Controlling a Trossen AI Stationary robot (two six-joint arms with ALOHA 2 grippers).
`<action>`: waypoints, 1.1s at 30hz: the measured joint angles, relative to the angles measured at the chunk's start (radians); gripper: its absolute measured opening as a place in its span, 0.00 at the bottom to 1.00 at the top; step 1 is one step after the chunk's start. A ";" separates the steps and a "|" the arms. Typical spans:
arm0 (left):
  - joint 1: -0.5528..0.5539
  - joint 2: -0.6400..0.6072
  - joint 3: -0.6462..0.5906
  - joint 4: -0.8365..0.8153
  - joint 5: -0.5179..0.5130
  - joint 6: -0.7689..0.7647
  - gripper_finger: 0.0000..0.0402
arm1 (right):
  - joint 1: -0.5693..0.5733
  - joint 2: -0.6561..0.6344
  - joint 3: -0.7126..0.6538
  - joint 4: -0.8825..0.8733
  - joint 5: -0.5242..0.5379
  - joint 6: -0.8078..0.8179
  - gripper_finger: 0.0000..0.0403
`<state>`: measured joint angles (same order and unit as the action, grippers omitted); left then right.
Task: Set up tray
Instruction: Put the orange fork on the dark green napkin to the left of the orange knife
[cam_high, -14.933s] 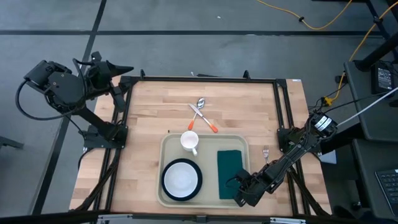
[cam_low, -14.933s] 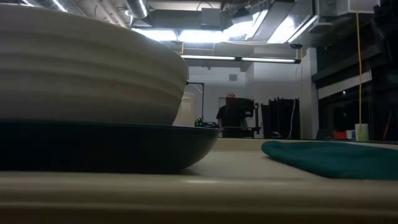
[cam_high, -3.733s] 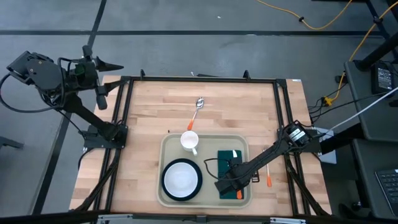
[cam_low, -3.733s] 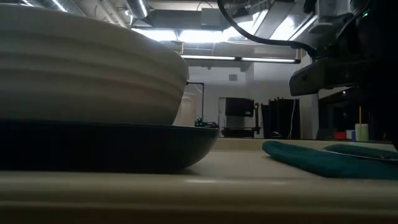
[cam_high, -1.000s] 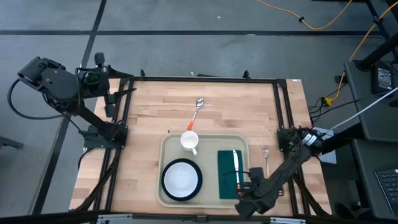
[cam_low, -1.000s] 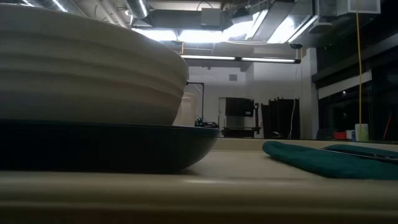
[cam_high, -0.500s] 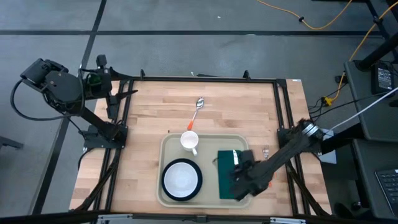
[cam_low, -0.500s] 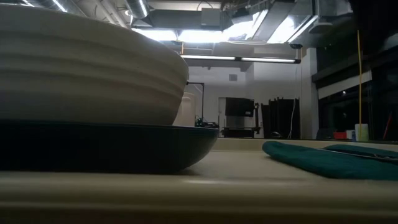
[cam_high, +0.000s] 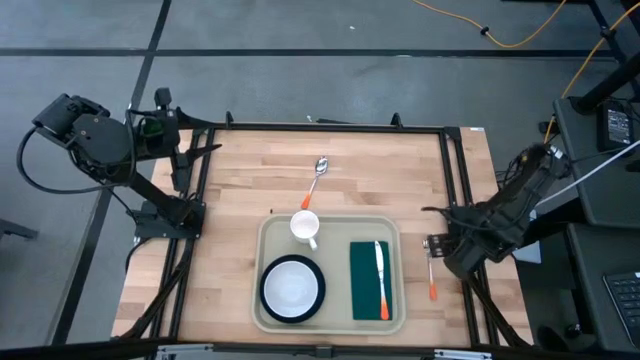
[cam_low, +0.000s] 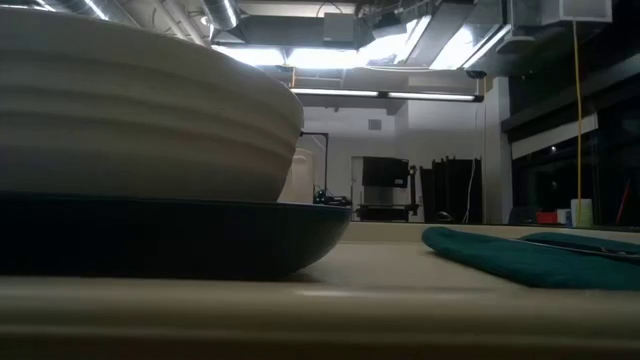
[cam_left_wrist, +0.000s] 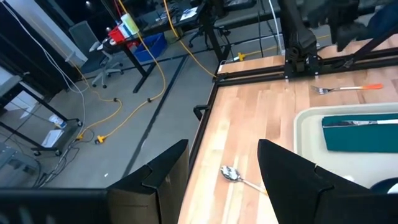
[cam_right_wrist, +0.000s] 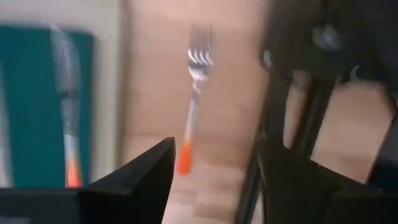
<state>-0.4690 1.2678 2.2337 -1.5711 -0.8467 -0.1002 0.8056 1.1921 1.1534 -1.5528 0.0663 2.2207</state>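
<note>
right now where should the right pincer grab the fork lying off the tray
Best taken at the orange handle of the fork, from straight above. It lies flat on the bare wood just right of the tray, tines toward the far edge and handle toward the near edge, so the fingers should straddle its narrow width. The open right pincer hovers near its tine end already.

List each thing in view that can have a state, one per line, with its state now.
tray: flat on the table, loaded.
mug: upright on the tray.
bowl: upright on the tray, on a dark plate.
napkin: spread flat on the tray.
knife: lying on the napkin.
fork: on the table, off the tray.
spoon: on the table, off the tray.
left gripper: open, empty.
right gripper: open, empty.
</note>
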 joint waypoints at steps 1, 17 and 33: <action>0.000 0.000 0.000 0.000 0.000 -0.002 0.46 | 0.021 -0.027 -0.061 0.051 -0.035 0.037 0.58; 0.000 0.000 0.000 0.000 -0.086 -0.070 0.46 | 0.038 0.065 -0.538 0.809 -0.037 0.079 0.57; 0.000 0.035 0.000 0.004 -0.092 -0.087 0.46 | -0.028 0.120 -0.536 0.687 -0.058 0.055 0.57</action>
<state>-0.4692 1.3027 2.2333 -1.5673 -0.9382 -0.1874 0.7773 1.3123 0.6178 -0.8658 0.0082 2.2757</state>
